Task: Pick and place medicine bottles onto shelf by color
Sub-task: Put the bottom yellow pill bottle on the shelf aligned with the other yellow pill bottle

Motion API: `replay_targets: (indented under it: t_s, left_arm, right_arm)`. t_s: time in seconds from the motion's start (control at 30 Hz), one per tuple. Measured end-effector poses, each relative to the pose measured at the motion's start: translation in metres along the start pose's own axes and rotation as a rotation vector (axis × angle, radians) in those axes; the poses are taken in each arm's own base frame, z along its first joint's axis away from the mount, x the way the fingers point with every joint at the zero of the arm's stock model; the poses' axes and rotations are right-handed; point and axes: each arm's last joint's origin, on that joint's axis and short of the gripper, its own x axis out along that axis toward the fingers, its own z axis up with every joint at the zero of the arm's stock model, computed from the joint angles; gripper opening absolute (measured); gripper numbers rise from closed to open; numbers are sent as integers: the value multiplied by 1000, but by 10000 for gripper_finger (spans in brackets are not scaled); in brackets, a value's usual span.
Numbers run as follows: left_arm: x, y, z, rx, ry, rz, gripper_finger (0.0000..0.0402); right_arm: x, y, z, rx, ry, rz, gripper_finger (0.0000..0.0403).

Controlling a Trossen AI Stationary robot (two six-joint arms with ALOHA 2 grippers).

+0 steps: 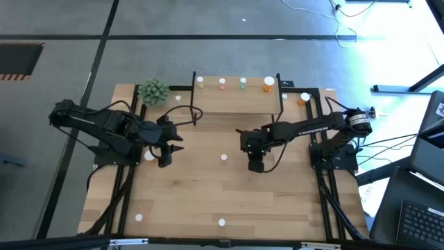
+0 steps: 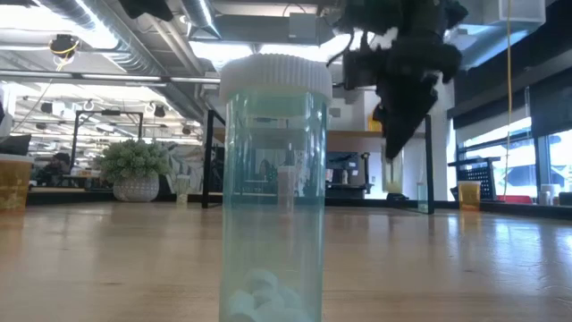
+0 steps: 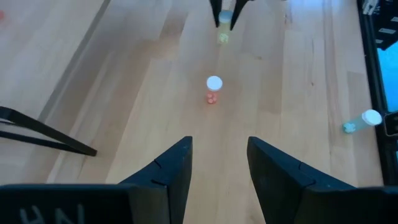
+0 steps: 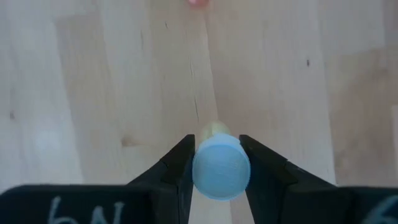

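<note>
Two dark end effector fingers (image 4: 178,171) pinch round white-capped bottle (image 4: 221,167).

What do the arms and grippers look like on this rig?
Both arms are dark, jointed, with black cables trailing from them. The left gripper and right gripper each have two black wedge-shaped fingers tapering to tips. White handwritten marks show on each wrist housing.
</note>
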Motion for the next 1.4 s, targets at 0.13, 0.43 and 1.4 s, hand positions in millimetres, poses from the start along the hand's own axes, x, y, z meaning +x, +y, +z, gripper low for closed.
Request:
replay_targets:
  t_s: [0.13,0.43,1.4]
  left_arm:
    - [0,1,0,-1,-16,42,149]
    - [0,3,1,-24,-39,98,149]
    - [0,2,5,-58,-81,96,149]
  right_arm:
    - [-21,4,14,-1,-21,4,117]
    - [-83,9,54,8,-187,20,115]
    - [-157,-59,166,-100,-492,-135,118]
